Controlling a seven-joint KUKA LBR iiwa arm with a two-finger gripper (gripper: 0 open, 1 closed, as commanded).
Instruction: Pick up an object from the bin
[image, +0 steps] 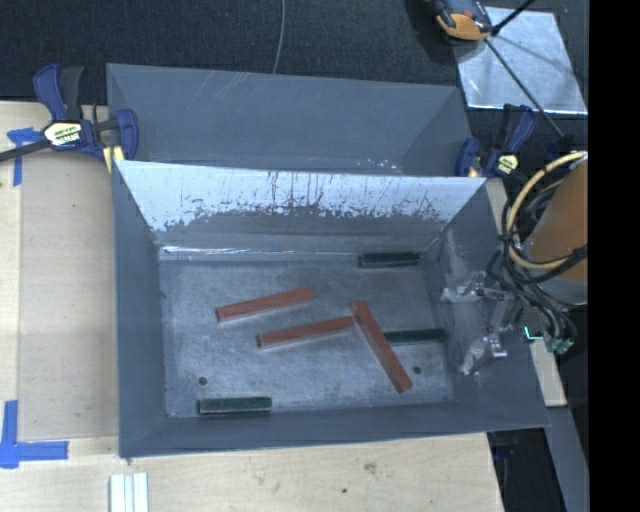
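As end effector (475, 326) hangs, bar (415, 337) (green) lies left.

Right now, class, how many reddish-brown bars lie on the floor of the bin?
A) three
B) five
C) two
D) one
A: on the floor of the bin there are three reddish-brown bars, namely the upper-left bar, the middle bar just below it, and the slanted bar to their right.
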